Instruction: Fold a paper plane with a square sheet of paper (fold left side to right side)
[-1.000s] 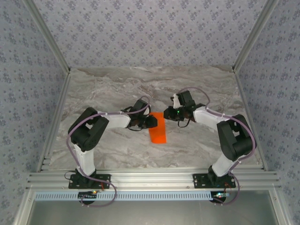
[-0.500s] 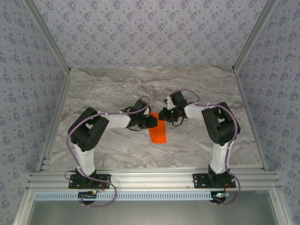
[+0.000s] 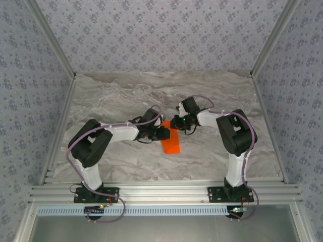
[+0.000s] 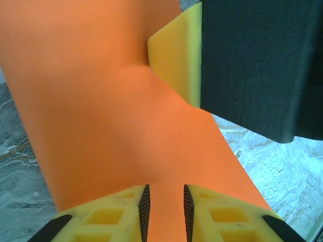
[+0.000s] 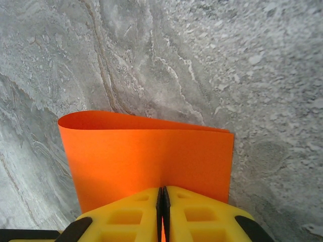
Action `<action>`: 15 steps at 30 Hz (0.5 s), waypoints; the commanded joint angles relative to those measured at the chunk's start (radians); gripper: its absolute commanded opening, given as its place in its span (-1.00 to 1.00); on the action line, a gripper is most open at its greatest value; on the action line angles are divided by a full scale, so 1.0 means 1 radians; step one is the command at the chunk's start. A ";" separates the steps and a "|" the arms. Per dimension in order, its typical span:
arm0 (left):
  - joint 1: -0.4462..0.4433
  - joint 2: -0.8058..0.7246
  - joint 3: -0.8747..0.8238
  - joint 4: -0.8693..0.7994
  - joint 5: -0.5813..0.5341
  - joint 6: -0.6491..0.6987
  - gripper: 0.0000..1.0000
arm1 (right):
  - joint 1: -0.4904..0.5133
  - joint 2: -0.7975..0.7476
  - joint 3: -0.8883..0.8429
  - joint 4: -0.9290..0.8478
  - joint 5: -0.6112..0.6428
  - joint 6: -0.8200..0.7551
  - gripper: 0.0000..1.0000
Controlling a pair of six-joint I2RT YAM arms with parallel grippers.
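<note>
Orange paper point(image 3: 171, 143): right pincer point(image 5: 162, 191) presses down on it, shut; left pincer point(image 4: 164, 194) straddles it, parted.

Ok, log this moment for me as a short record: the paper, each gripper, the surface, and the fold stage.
paper: thin bright orange sheet of paper, doubled over into a narrow strip, its fold rounded rather than pressed flat
left gripper: jaws slightly apart, orange paper showing in the gap
right gripper: shut, pressing on top of the paper
surface: grey marbled tabletop
stage: first fold not yet creased; no pointed plane shape yet
</note>
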 commanded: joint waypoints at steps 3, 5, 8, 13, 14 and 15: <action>-0.005 0.023 0.000 0.000 0.004 0.017 -0.47 | 0.008 0.050 -0.014 -0.100 0.074 0.005 -0.72; -0.007 0.036 0.000 -0.005 0.005 0.021 -0.48 | 0.010 0.050 -0.012 -0.102 0.075 0.006 -0.72; -0.016 0.037 -0.012 -0.006 0.010 0.030 -0.48 | 0.012 0.049 -0.010 -0.109 0.078 0.003 -0.72; -0.039 0.001 -0.059 -0.008 0.017 0.053 -0.51 | 0.011 0.049 -0.012 -0.116 0.084 0.005 -0.73; -0.043 -0.013 -0.076 -0.003 0.020 0.058 -0.52 | 0.011 0.049 -0.011 -0.118 0.084 0.002 -0.72; -0.051 -0.028 -0.092 0.000 0.020 0.061 -0.53 | 0.011 0.049 -0.011 -0.121 0.085 0.002 -0.72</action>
